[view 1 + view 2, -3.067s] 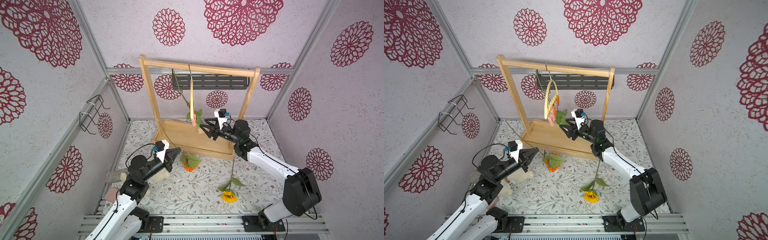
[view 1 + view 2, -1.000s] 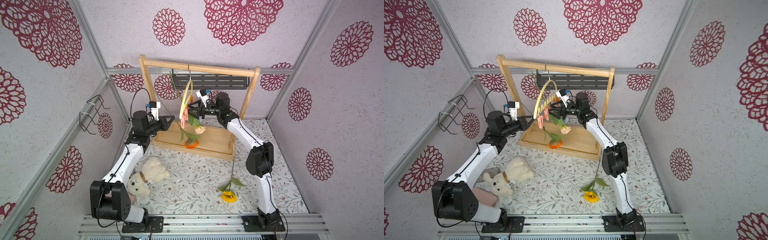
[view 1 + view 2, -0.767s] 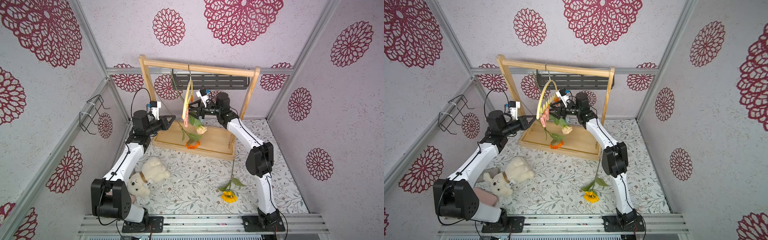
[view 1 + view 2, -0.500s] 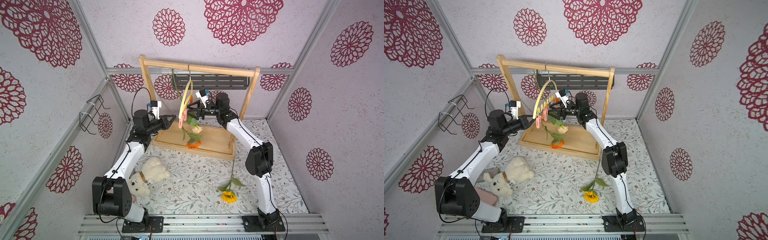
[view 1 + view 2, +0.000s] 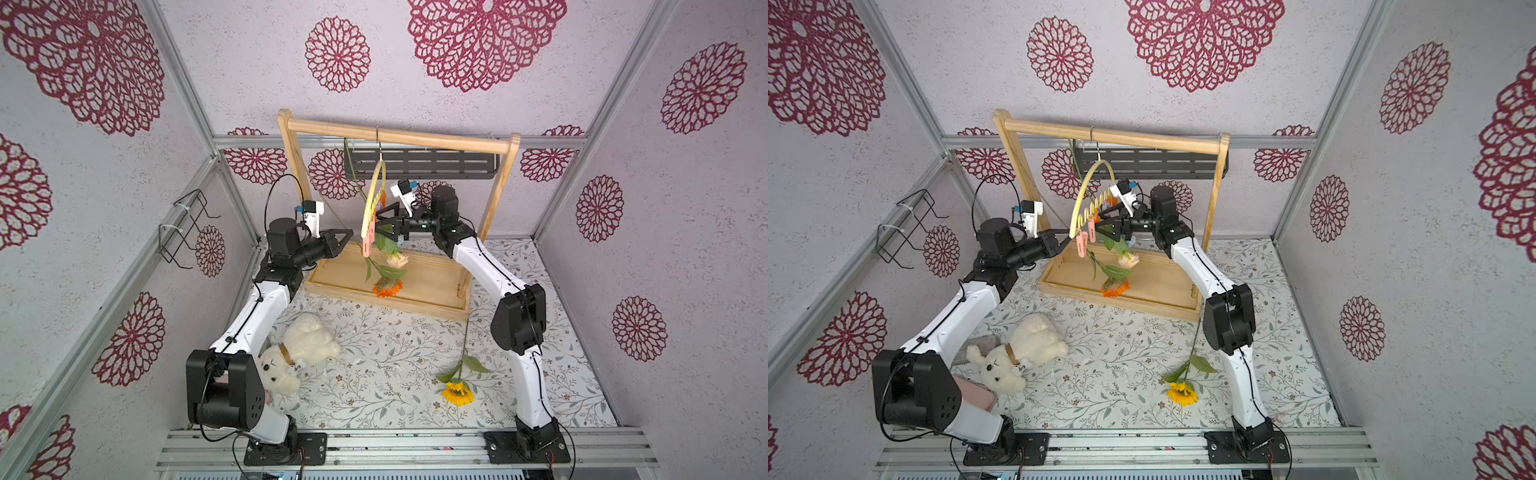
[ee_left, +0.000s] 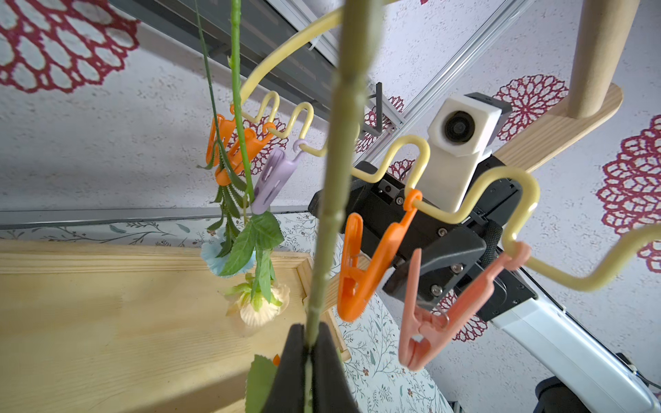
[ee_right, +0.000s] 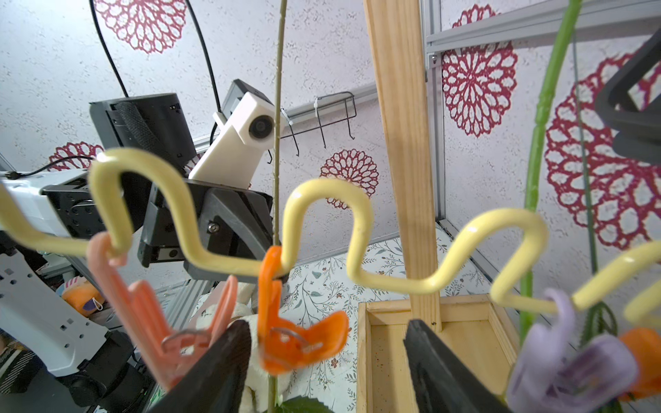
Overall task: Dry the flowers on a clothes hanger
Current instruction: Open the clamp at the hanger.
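- One wooden rack (image 5: 399,135) carried the clothes hanger (image 5: 371,199) by its hook. The hanger hung free, with open air below it and the rack's posts well apart on either side.
- Left hand (image 6: 308,343) was clamped on the stem of the orange gerbera (image 5: 387,287) just beside the hanger's wavy bar. The flower's head hung down, probably to offer the stem to a pin.
- Right hand (image 7: 327,332) stood apart across the hanger from the left one, its fingers straddling the orange clothespin (image 7: 297,343). It looked ready to squeeze the pin open.
- Yellow sunflower (image 5: 457,392) lay on the surface, well away from the hanger and not yet hung.
- Peach rose (image 6: 259,307) and light blue carnation (image 6: 211,252) hung pinned farther along the hanger, which crowded that end.
- Pink clothespin (image 6: 440,321) dangled empty on the hanger, just beside the orange one. That left the right hand's fingers little room.
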